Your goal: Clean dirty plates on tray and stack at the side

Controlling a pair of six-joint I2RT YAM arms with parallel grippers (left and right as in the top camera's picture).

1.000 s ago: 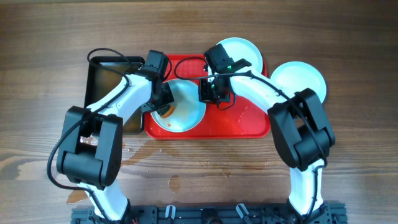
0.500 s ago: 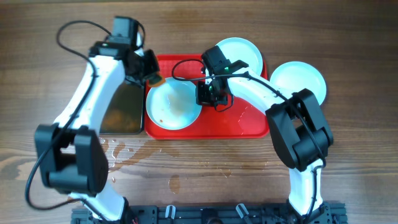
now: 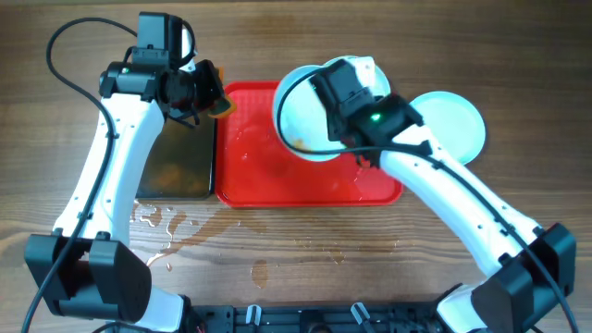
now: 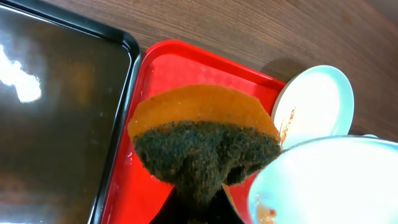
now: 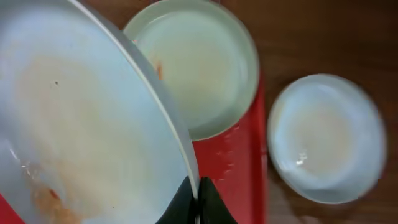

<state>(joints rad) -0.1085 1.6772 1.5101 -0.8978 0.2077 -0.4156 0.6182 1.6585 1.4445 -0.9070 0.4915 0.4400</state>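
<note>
My right gripper [image 3: 340, 137] [image 5: 198, 194] is shut on the rim of a pale aqua plate [image 3: 303, 113] [image 5: 87, 124] and holds it tilted above the red tray [image 3: 277, 176] [image 5: 231, 163]. An orange-brown smear shows on the plate's low edge. A second plate [image 3: 368, 70] [image 5: 199, 68] lies on the tray's far right corner, with a thin smear at its rim [image 4: 314, 106]. A third plate [image 3: 455, 120] [image 5: 326, 137] lies on the table right of the tray. My left gripper [image 3: 205, 98] is shut on an orange and dark green sponge [image 3: 220, 104] [image 4: 205, 137] over the tray's far left corner.
A black tray [image 3: 176, 157] [image 4: 56, 112] lies along the red tray's left side, wet and shiny. Water puddles [image 3: 171, 231] lie on the wooden table in front of both trays. The red tray's floor is wet.
The right gripper has lifted the plate off the tray and carried it up and to the right. The left arm has swung back with the sponge to the tray's far left corner.
</note>
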